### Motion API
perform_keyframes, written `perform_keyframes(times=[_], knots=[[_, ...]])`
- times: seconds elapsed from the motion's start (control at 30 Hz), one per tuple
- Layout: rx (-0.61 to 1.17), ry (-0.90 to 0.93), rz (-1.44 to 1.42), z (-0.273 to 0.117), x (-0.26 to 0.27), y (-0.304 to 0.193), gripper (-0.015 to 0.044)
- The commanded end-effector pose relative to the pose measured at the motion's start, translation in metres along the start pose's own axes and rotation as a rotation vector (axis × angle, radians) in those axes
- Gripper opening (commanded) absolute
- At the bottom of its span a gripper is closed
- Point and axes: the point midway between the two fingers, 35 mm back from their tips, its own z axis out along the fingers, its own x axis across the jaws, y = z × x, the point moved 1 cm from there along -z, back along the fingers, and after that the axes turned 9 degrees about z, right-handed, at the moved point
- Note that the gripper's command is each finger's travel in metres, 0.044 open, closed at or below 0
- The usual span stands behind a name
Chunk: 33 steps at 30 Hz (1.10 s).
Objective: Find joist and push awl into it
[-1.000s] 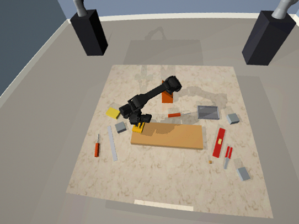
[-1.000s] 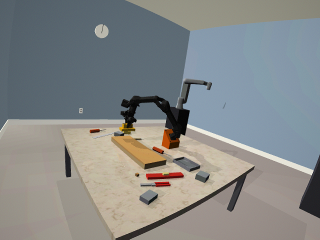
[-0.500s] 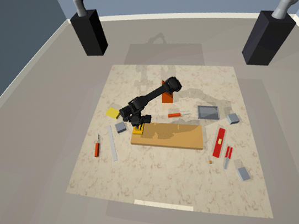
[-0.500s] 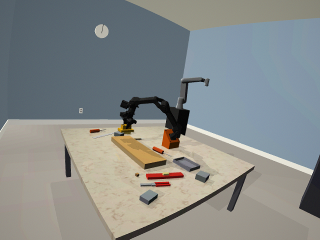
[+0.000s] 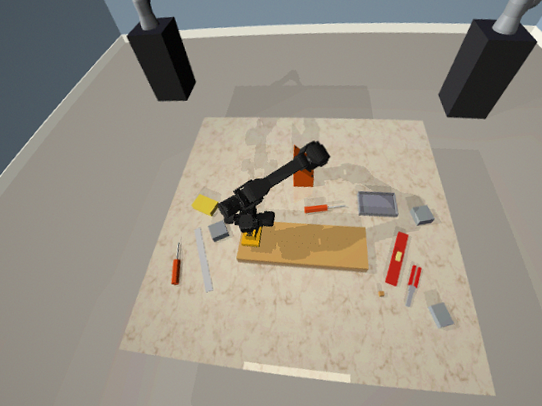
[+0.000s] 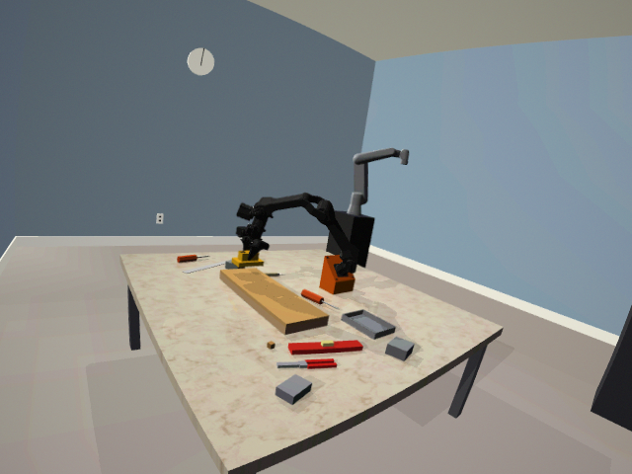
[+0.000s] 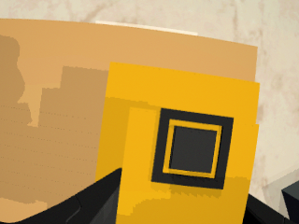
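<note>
My gripper (image 5: 251, 232) (image 6: 249, 253) is shut on the yellow stud finder (image 5: 251, 242) (image 6: 248, 262) (image 7: 135, 86). It holds it level, a little above the left end of the wooden floor panel (image 5: 314, 252) (image 6: 270, 297) (image 7: 56, 49). The square on the stud finder's top is dark in the wrist view. The grey tray (image 5: 376, 203) (image 6: 368, 323) is empty, to the right behind the panel. A slim pale-handled tool (image 6: 273, 274), perhaps the awl, lies behind the panel; the arm hides it in the top view. No hole shows in the panel.
An orange-handled screwdriver (image 5: 315, 209) (image 6: 312, 296) lies between panel and arm base. Another (image 5: 176, 271), a steel ruler (image 5: 203, 259), a grey block (image 5: 218, 231) and a yellow block (image 5: 205, 204) are left. A red level (image 5: 396, 259), pliers (image 5: 415, 277) and grey blocks are right.
</note>
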Motion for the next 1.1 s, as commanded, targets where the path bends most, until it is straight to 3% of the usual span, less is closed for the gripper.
perform_keyframes(times=[0.0,1.07], knots=[[-0.008,0.003,0.004,0.005,-0.001,-0.001,0.0000],[-0.008,0.006,0.002,0.040,0.007,-0.014,0.0000]])
